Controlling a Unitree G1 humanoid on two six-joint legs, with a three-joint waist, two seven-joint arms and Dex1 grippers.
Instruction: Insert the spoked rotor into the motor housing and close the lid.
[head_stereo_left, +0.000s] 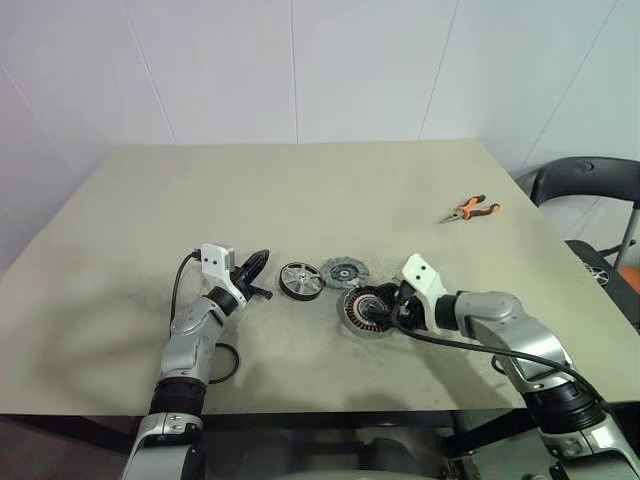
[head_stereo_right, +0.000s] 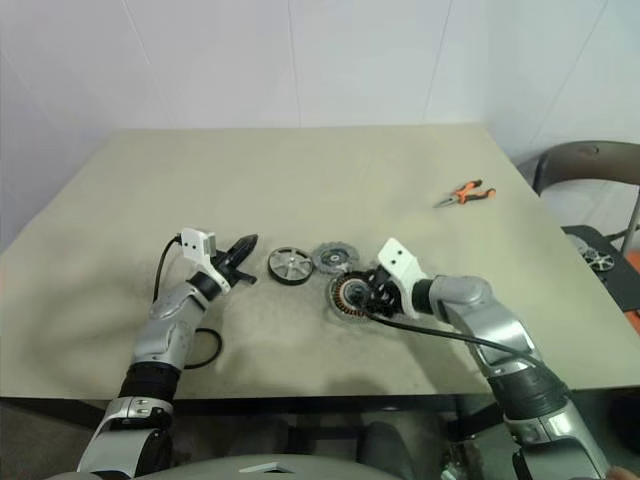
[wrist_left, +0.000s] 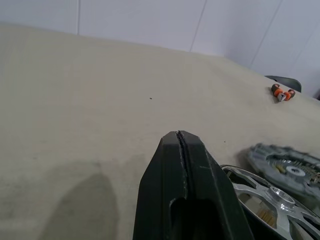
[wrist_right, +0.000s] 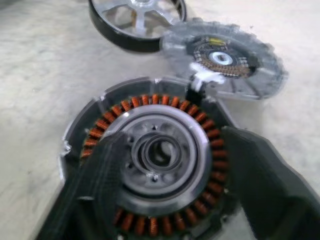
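Observation:
The motor housing (wrist_right: 155, 165), a dark-rimmed disc with copper windings, lies flat on the table near the front. My right gripper (wrist_right: 172, 140) is open, its two black fingers (wrist_right: 265, 185) spread wide over the housing, one across the windings and the other past the rim. The grey lid (head_stereo_left: 344, 271) lies just behind the housing, touching its rim. To the left of the lid sits the spoked rotor (head_stereo_left: 300, 281), black-rimmed with silver spokes. My left gripper (head_stereo_left: 262, 258) is shut and empty, level, just left of the rotor (wrist_left: 270, 200).
Orange-handled pliers (head_stereo_left: 470, 209) lie at the far right of the beige table (head_stereo_left: 300, 190). A dark chair (head_stereo_left: 590, 180) stands beyond the table's right edge. A black cable (head_stereo_left: 225, 365) loops on the table by my left arm.

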